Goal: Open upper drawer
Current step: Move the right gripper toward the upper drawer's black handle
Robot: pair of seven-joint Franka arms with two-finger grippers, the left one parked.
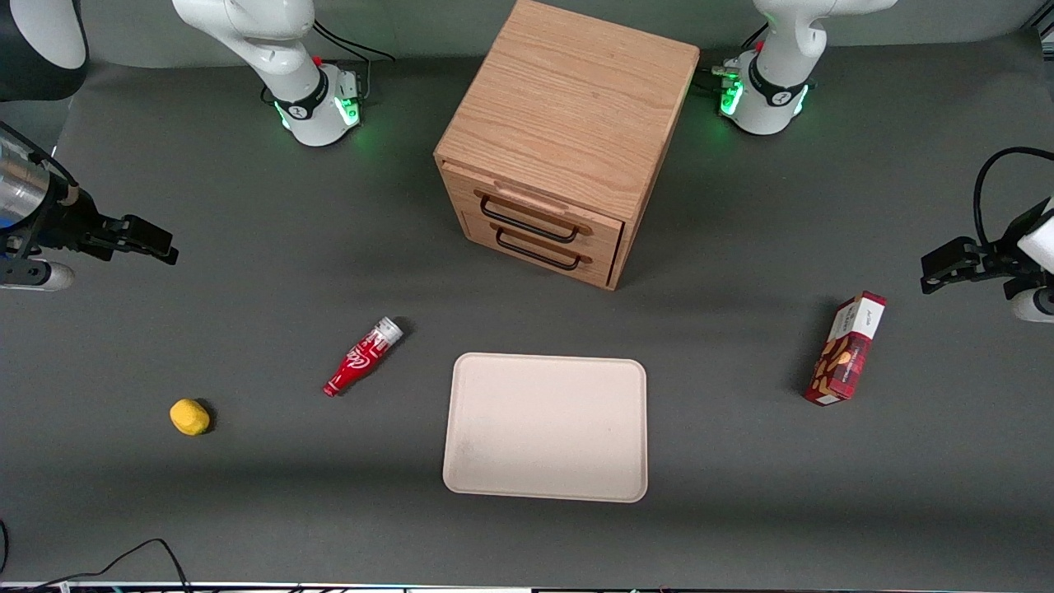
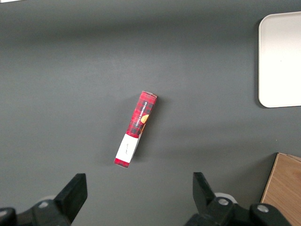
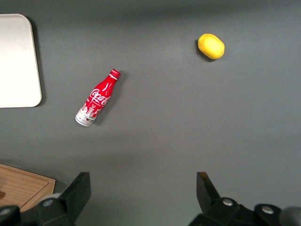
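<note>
A red cola bottle [image 1: 363,357] lies on its side on the grey table [image 1: 247,494], near a pale empty tray [image 1: 546,427]. A yellow lemon [image 1: 189,416] sits toward the working arm's end; a red snack box [image 1: 846,349] lies toward the parked arm's end.

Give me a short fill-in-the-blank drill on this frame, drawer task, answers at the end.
1. The upper drawer of the oak cabinet is fully ____.
2. The end effector hangs over the working arm's end of the table, its fingers ____.
3. The red bottle is lying on its ____ on the table.
4. The flat white tray sits ____ to the front camera than the cabinet.

Missing words: closed; open; side; nearer
</note>
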